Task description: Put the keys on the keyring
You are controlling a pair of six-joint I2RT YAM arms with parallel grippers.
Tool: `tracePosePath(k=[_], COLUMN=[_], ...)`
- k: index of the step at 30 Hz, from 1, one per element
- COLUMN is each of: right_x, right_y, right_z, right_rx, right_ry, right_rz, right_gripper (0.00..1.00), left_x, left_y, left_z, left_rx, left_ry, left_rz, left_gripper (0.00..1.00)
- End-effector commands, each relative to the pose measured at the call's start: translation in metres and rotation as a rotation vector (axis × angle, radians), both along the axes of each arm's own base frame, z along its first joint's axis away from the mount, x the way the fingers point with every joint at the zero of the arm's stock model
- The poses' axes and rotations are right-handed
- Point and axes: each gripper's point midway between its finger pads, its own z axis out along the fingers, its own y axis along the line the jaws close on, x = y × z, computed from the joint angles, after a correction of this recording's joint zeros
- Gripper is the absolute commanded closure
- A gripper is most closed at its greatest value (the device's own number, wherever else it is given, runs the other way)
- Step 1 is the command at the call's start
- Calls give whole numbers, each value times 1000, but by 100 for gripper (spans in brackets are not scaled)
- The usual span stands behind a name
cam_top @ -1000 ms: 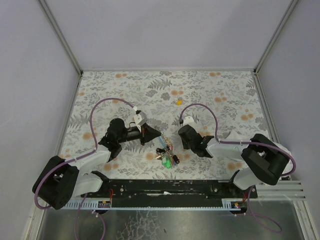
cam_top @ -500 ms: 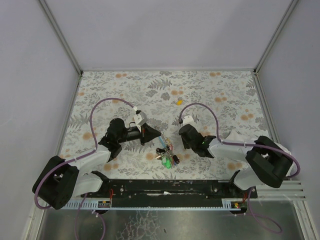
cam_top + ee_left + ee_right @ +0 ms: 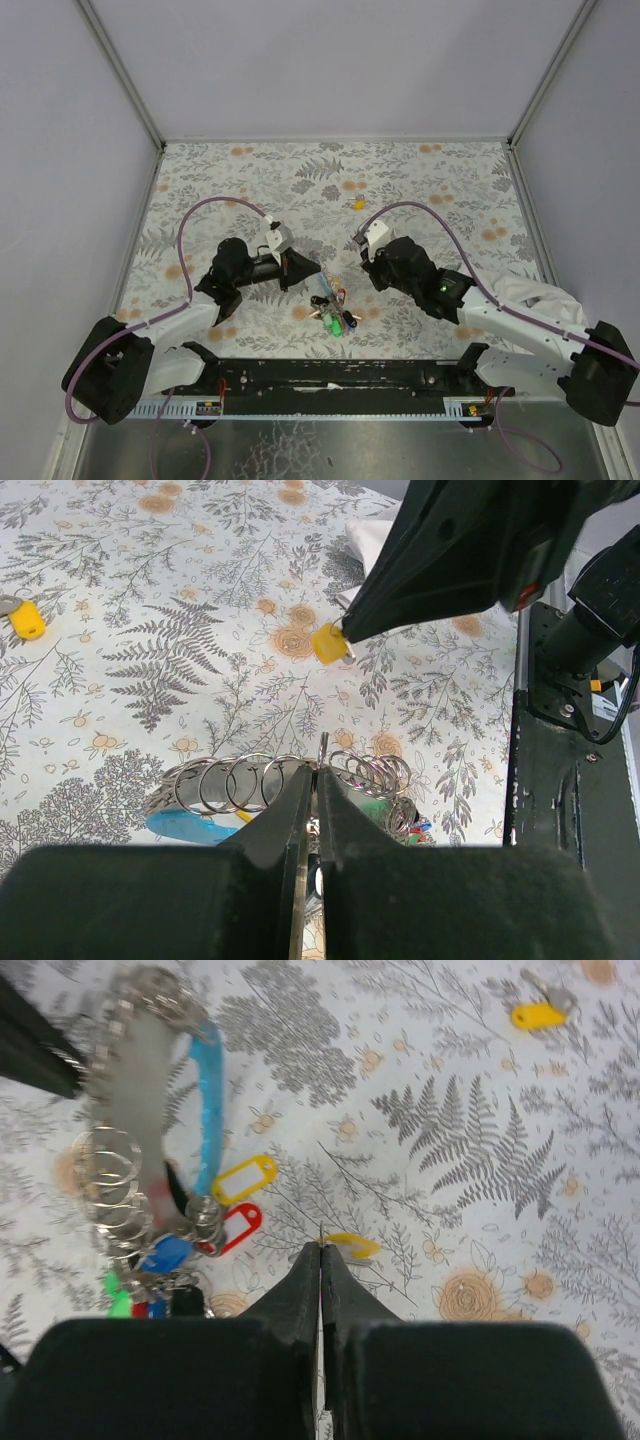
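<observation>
My left gripper [image 3: 316,273] is shut on the keyring [image 3: 322,752], a thin silvery ring standing edge-on between my fingertips [image 3: 300,785] in a row of similar rings. The cluster of blue, red, green and black keys [image 3: 336,310] hangs below it, also visible in the right wrist view [image 3: 150,1260]. My right gripper [image 3: 360,262] is shut on a yellow-capped key [image 3: 352,1245], held just right of the cluster; it also shows in the left wrist view [image 3: 328,643]. A second yellow key [image 3: 357,203] lies on the cloth farther back.
A light-blue curved strip [image 3: 207,1090] runs along the row of rings. A yellow tag [image 3: 245,1178] and a red tag [image 3: 232,1228] hang at the cluster. The black base rail [image 3: 330,375] runs along the near edge.
My right arm has swung its elbow out to the right and turned its wrist, keeping the yellow key near the cluster. The cluster shifted slightly. The left arm has barely moved.
</observation>
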Motion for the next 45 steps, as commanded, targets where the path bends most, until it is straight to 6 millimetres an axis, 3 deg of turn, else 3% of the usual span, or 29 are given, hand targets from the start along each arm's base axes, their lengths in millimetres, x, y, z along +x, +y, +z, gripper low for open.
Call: tracePosePath(k=[1,11,19,35,45], right_x=[-16,-38,-53,-45,-49], right_y=[20,35,56,70,75], right_z=[37,61,61,55,46], right_rx=[28,-5,-18,-31,-38], right_ry=[-36,-89,-111,-206,-161], right_rz=[195,460,683,765,805], right_gripper=[100,100,100,100,100], left_x=[-3,-12,-23,-35,-36], left_y=[0,0,-5,-11,-12], left_z=[1,6,4,-1,0], left_rx=[6,2,5,8,-1], left_ry=[-34,-88,-106,-123,-117], left_rz=[-7,-53,-146,-247,-253], left_gripper=[100,100,100,100,100])
